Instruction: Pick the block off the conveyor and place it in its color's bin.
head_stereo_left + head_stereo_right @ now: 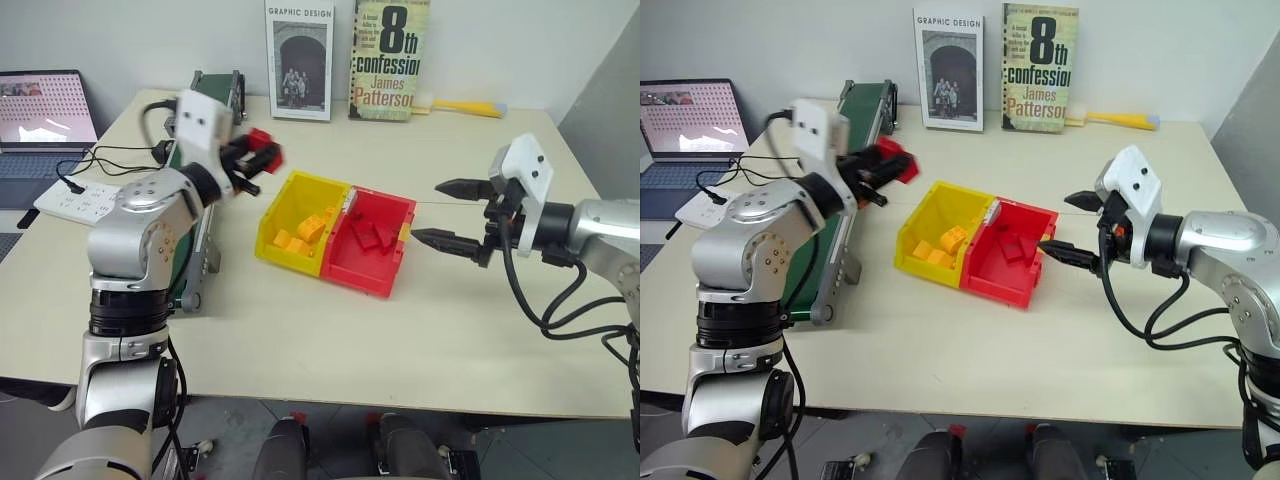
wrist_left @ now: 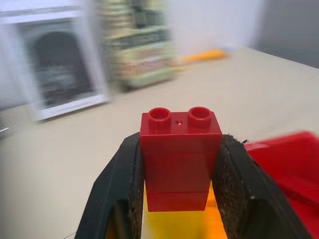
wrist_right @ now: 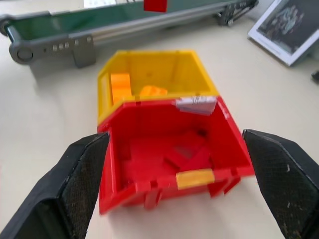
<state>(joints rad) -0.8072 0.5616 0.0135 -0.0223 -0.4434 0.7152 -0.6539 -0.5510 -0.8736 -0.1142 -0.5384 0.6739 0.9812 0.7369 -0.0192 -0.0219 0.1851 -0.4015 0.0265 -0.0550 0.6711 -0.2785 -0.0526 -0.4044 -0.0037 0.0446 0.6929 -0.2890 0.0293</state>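
Note:
My left gripper (image 1: pixel 258 158) is shut on the small red block (image 1: pixel 264 146) and holds it in the air between the conveyor (image 1: pixel 866 104) and the bins, pointing toward them. The left wrist view has the block (image 2: pixel 180 154) upright between the black pads, studs up. The red bin (image 1: pixel 356 272) holds red bricks and is joined to a yellow tray (image 1: pixel 292 188) with orange-yellow bricks. On the bins' right, my right gripper (image 1: pixel 428 211) hovers open and empty, facing the red bin (image 3: pixel 169 186).
Two books (image 1: pixel 300 60) stand against the back wall, with a yellow-handled tool (image 1: pixel 466 106) beside them. A laptop (image 1: pixel 42 108) and a white device with black cables (image 1: pixel 82 200) lie at the left edge. Bare tabletop (image 1: pixel 330 340) lies in front of the bins.

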